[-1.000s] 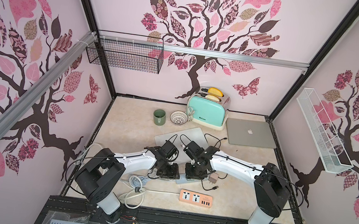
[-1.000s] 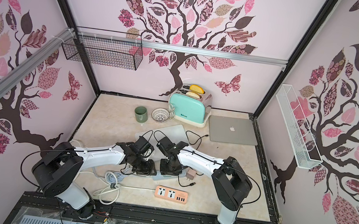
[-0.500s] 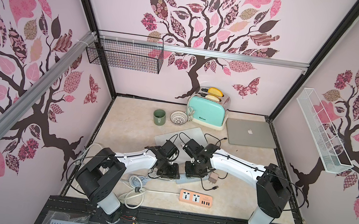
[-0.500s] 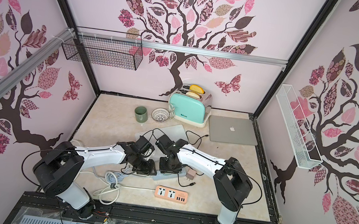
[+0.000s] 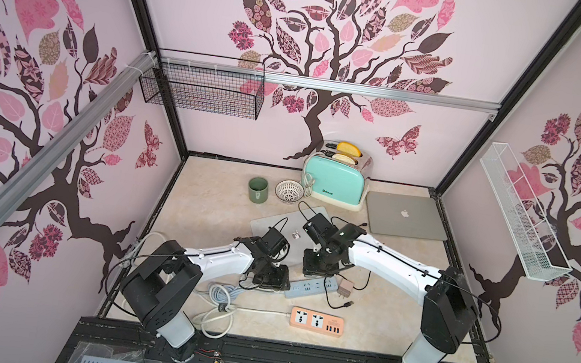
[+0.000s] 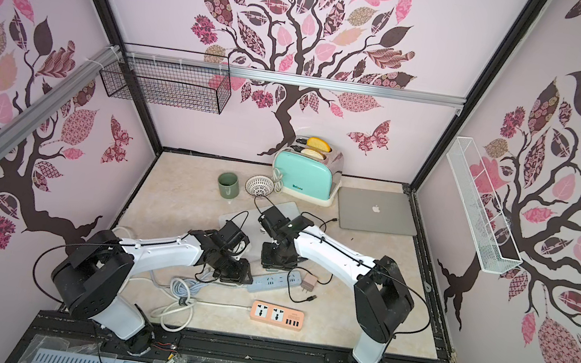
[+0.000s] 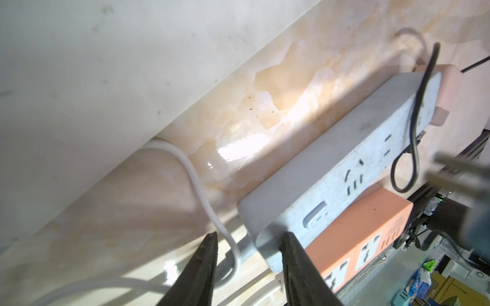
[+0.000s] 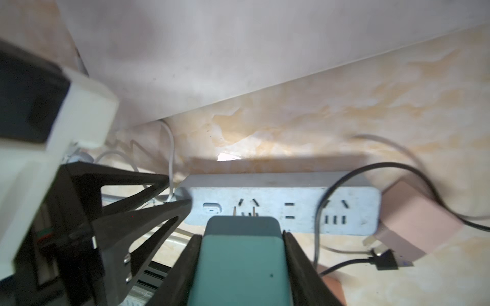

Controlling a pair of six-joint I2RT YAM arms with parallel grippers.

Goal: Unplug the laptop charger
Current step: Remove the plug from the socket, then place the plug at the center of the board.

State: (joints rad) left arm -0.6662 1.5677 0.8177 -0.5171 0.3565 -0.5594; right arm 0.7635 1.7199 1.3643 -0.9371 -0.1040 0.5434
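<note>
a glossy beige marbled table (image 5: 205, 208) carries a green mug (image 5: 258, 190), a small white basket (image 5: 289, 191), a mint toaster (image 5: 334, 179) and a closed silver laptop (image 5: 403, 216) at the back. a flat grey board (image 5: 274, 223) lies mid-table. towards the front lie a grey power strip (image 5: 309, 287), a pink adapter (image 5: 345, 288) just beside its end, an orange power strip (image 5: 316, 320) and a coiled white cable (image 5: 221, 294).

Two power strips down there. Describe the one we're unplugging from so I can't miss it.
Find the front half of the table. The grey strip lies there, left gripper at its cable end. Only it is grey; the orange strip sits nearer the front.
</note>
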